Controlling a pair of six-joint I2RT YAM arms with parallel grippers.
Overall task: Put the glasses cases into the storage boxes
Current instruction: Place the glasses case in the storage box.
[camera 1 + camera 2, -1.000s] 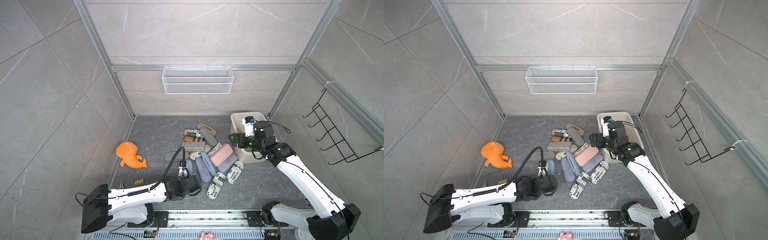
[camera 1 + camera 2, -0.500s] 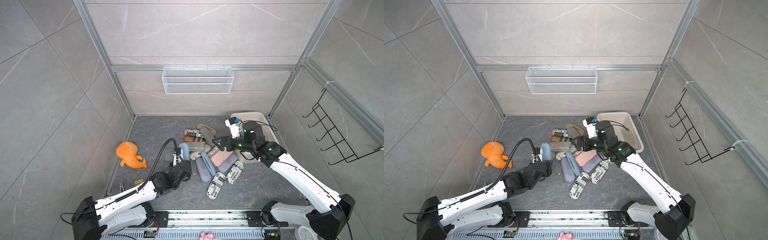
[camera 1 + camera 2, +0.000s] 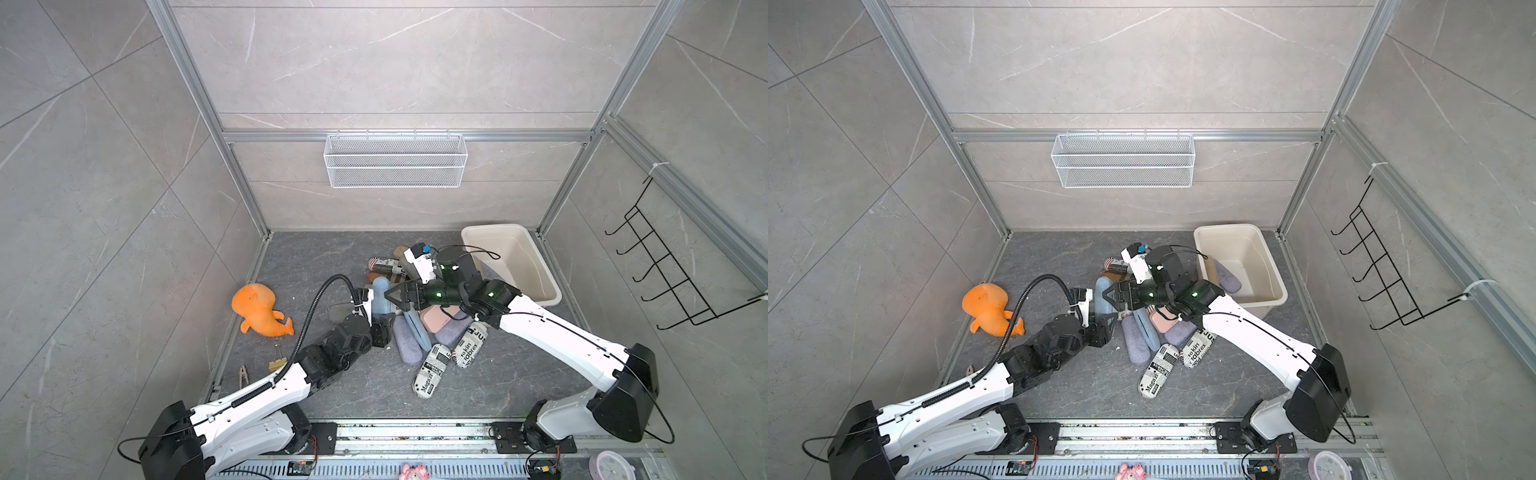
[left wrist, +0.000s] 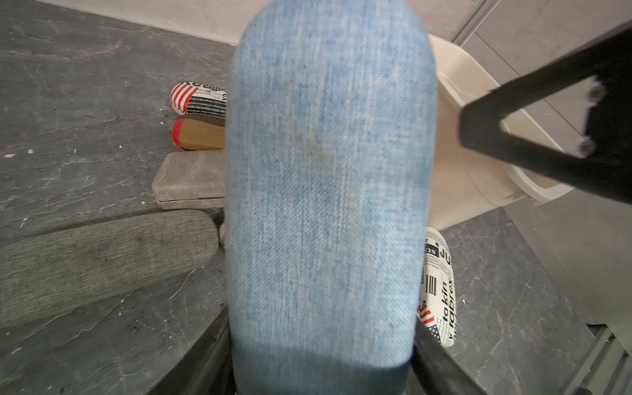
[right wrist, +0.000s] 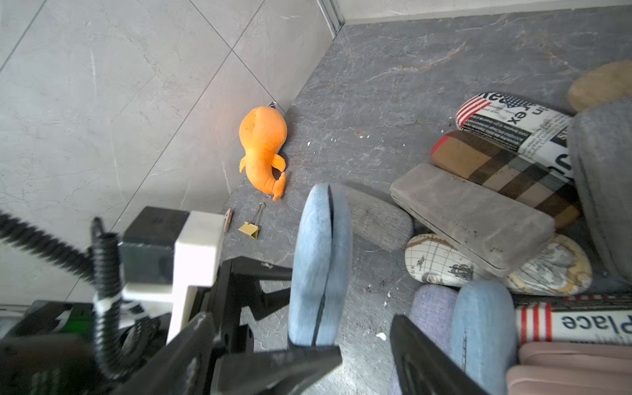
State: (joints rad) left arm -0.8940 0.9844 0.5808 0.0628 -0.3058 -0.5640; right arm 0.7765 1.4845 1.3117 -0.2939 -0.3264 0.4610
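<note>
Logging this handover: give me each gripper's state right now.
Left gripper: shut on the light blue case, held upright.
Right gripper: open, holding nothing, its jaws beside that case.

Enclosure walls [image 3: 374, 58] are large grey marble-look tiles framed by aluminium profiles [image 3: 199, 108]. Floor [image 3: 316, 257] is dark grey veined stone. A white wire mesh basket [image 3: 395, 160] hangs at centre on the back wall; a black wire hook rack [image 3: 665, 274] is mounted at right. Lighting is even.
</note>
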